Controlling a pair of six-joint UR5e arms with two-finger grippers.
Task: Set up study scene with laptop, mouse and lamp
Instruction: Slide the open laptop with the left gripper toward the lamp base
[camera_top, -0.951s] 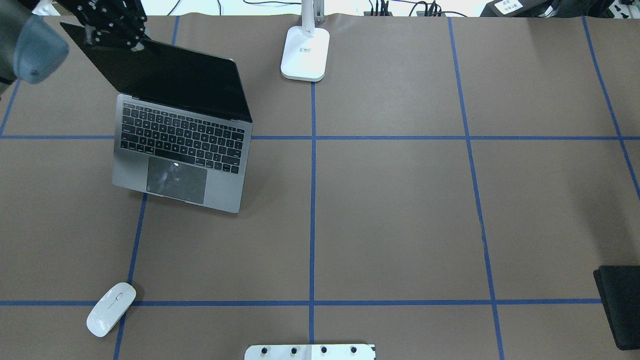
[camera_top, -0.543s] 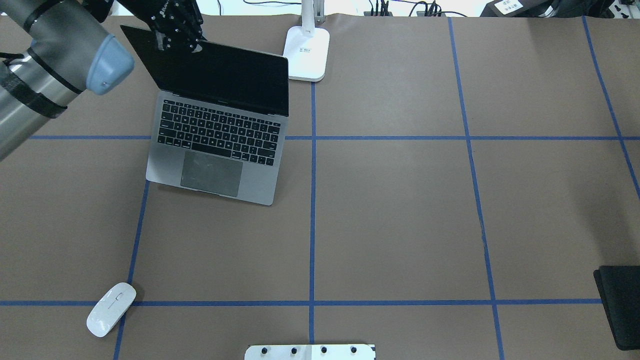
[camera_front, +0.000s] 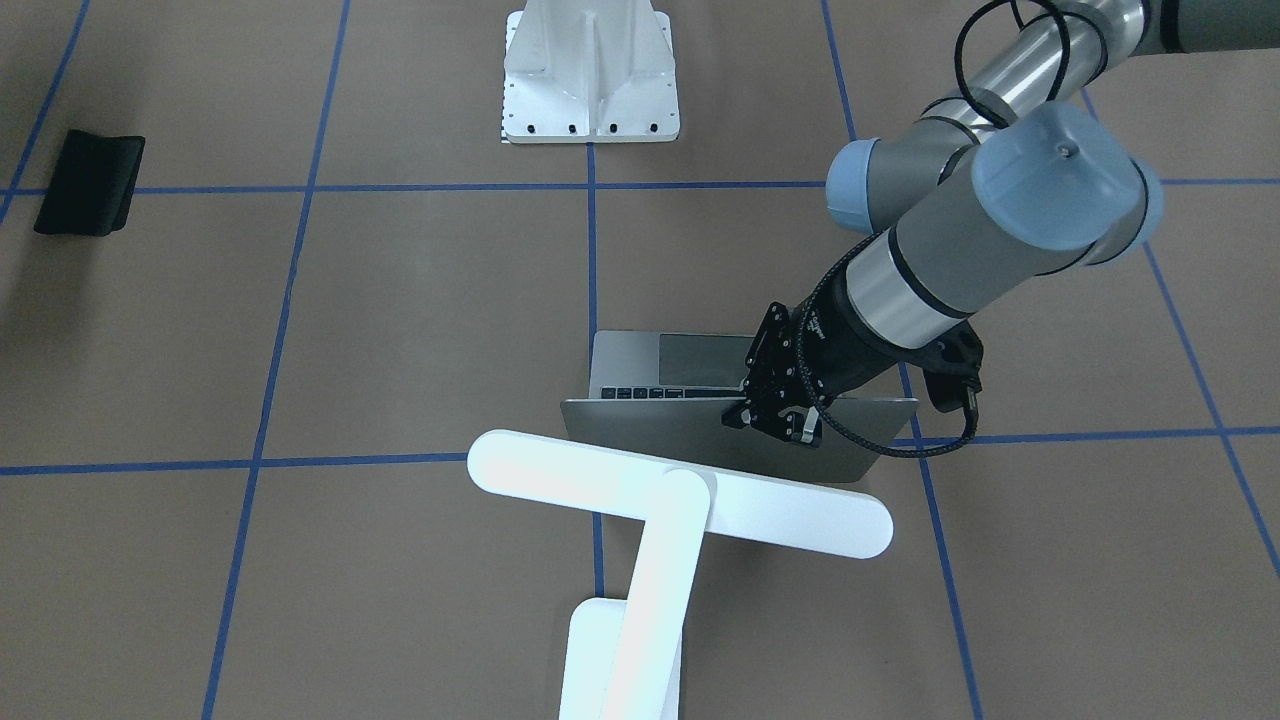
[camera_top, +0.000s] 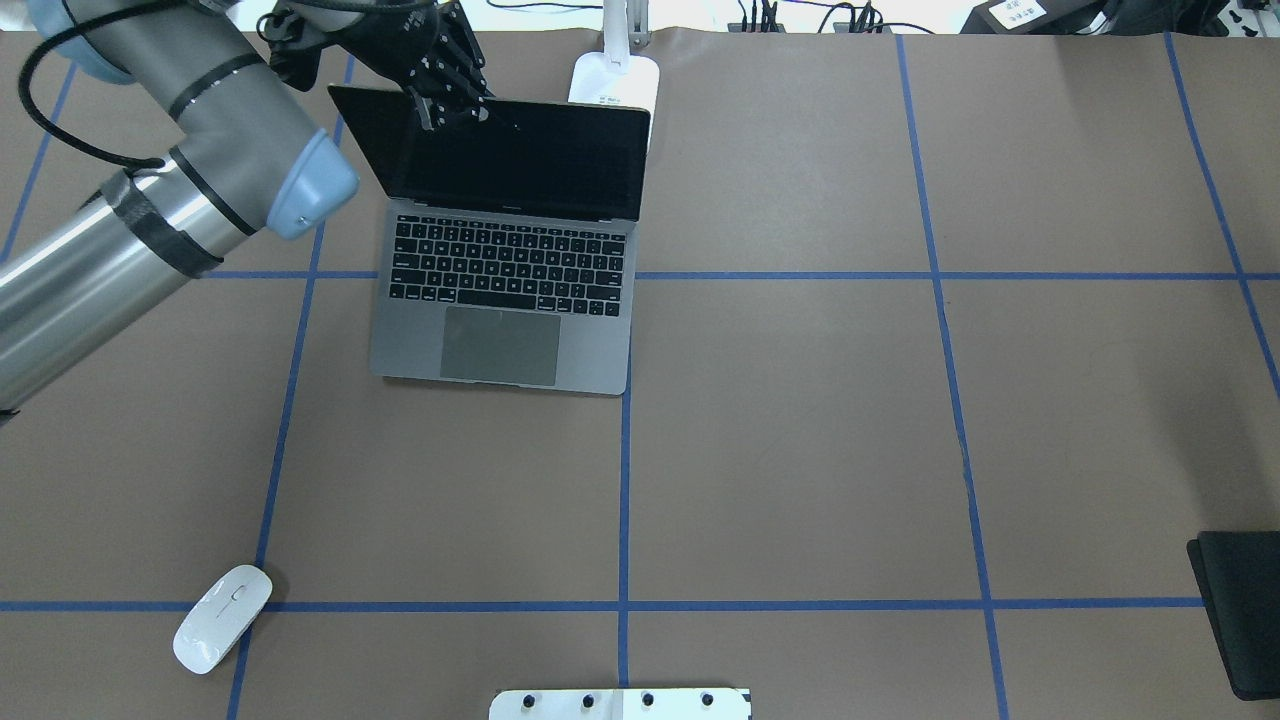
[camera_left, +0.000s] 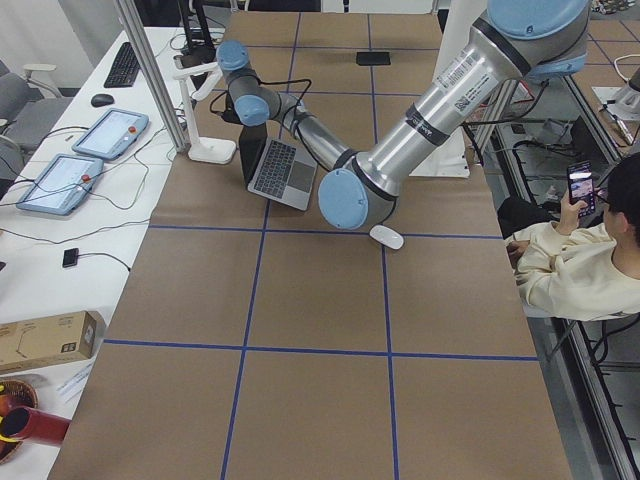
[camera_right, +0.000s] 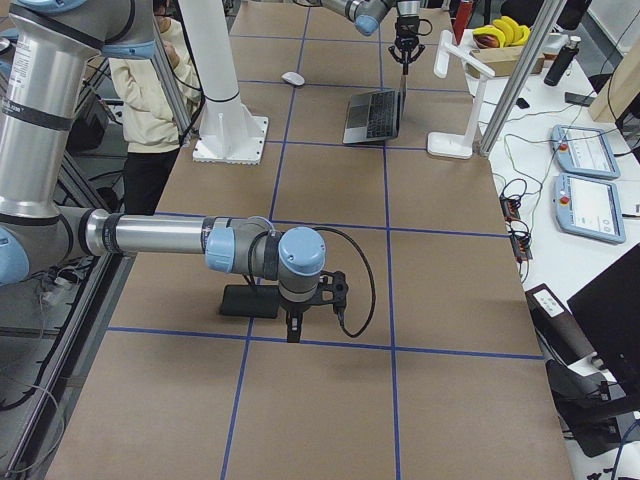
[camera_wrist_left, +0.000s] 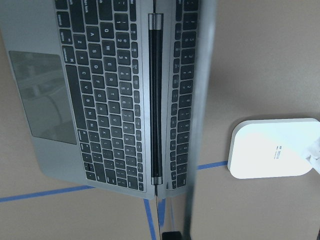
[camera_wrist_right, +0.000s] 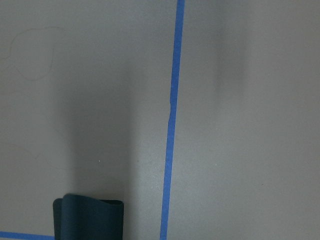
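Since the earlier frames the laptop (camera_top: 505, 300) has slid toward the middle of the table (camera_top: 800, 450) and turned square to the blue tape lines (camera_top: 625, 480). Now it stands open just in front of the base of the lamp (camera_top: 618, 78). The left gripper (camera_top: 452, 105) is clamped on the top edge of its screen, near the middle. The mouse (camera_top: 222, 618) has not moved and lies at the near left, well apart. The right gripper (camera_right: 293, 328) hangs above the table beside a black mat (camera_right: 240, 301); whether it is open, I cannot tell.
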